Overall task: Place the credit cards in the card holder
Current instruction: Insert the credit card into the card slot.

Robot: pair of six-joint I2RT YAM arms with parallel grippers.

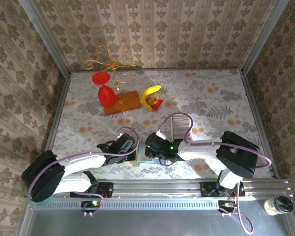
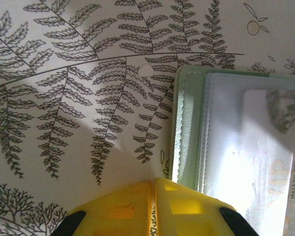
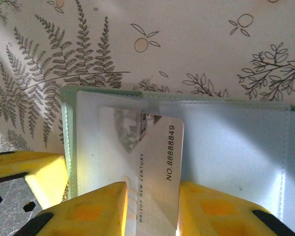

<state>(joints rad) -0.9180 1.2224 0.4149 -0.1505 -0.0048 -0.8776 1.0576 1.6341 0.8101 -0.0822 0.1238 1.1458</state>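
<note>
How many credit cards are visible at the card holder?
1: a credit card between the fingers of the right gripper, partly under the clear pocket of the card holder. More may hide inside.

A table (image 1: 221, 98) with a flowery cloth sits in the middle. At 11 o'clock on it stands a gold wire stand (image 1: 113, 64) on a brown wood block (image 1: 130, 102), with two red shapes (image 1: 106, 97) by it. Just beside the block, near 12 o'clock, lies a yellow and red toy (image 1: 151, 96). At 5 o'clock, off the cloth, stands a small jar (image 1: 278, 205).
</note>
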